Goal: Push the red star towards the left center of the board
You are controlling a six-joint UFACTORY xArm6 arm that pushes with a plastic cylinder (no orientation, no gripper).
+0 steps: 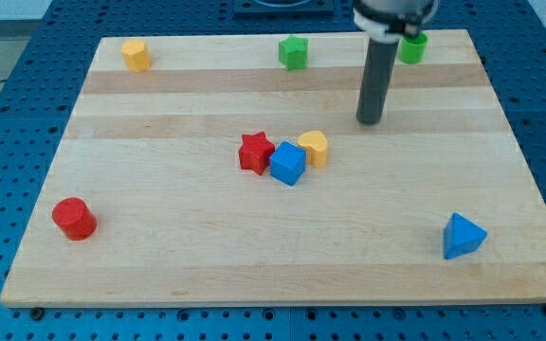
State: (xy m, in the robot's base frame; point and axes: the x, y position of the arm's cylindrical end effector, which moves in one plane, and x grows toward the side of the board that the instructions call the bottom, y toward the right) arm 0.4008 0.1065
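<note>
The red star (255,152) lies near the middle of the wooden board (159,246). A blue cube (288,164) touches its right side, and a yellow heart-shaped block (314,149) touches the cube's upper right. My tip (370,121) stands on the board to the right of and a little above this cluster, apart from the yellow block. The rod rises from it to the view's top.
A red cylinder (73,218) sits at the lower left. A yellow block (136,55) is at the top left, a green star (293,52) at the top middle, a green block (411,46) behind the rod at the top right. A blue triangular block (462,236) lies at the lower right.
</note>
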